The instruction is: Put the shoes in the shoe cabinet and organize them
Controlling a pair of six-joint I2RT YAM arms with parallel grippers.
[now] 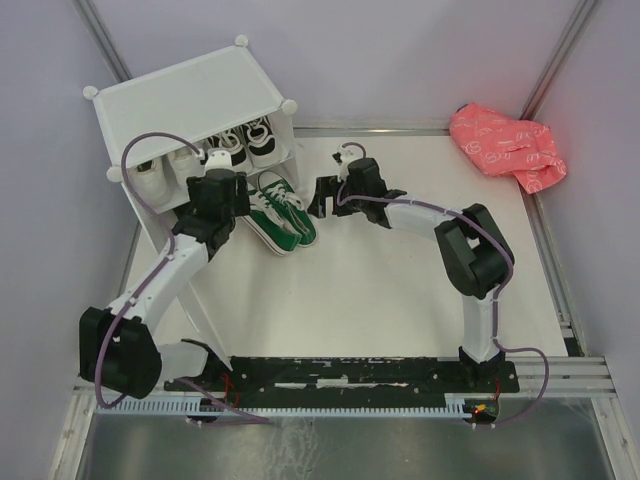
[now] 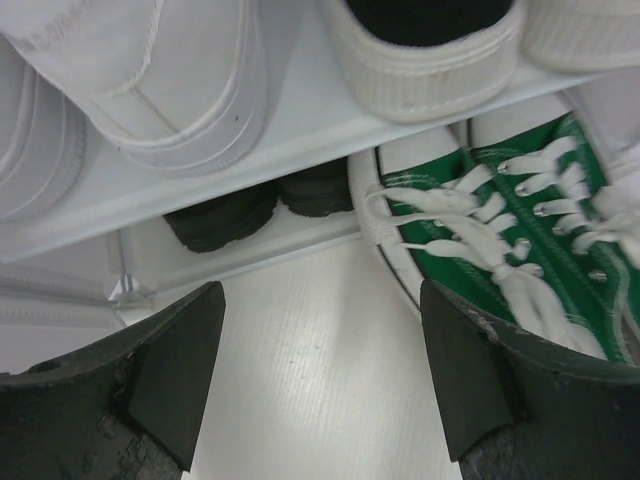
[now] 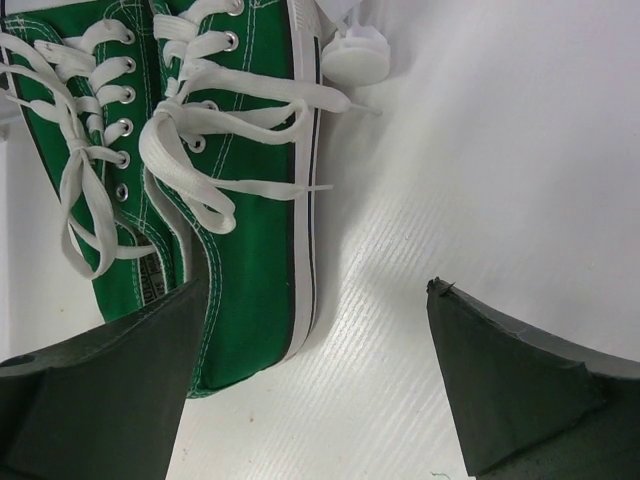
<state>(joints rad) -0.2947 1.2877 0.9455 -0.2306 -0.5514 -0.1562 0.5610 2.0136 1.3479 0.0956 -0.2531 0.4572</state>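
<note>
The left tool, fingers spread with only bare worktop between them, hovers at the mouth of the shoe cabinet. The right tool, also spread wide and pinching nothing, hangs just beside the outer flank of the green sneakers.

That pair lies side by side on the worktop between the two tools, with white toe caps against the cabinet's lower opening and heels out in the open. Whether the toes are inside cannot be told.

Within the cabinet, the upper shelf carries the white sneakers on its left. The black sneakers with white soles sit beside them on its right. Below, the plain black shoes sit toe-out in the lower compartment. The cabinet stands at the far left of the worktop, and a crumpled pink bag lies well apart in the far right corner.

By the look of it, the job is not yet done. Three pairs are shelved, and only the green pair appears left to go in, most likely beside the plain black pair on the lower level.

The count is eight shoes in four pairs: two white, two black with white soles, two plain black and two green. There is also one cabinet and one pink bag.
</note>
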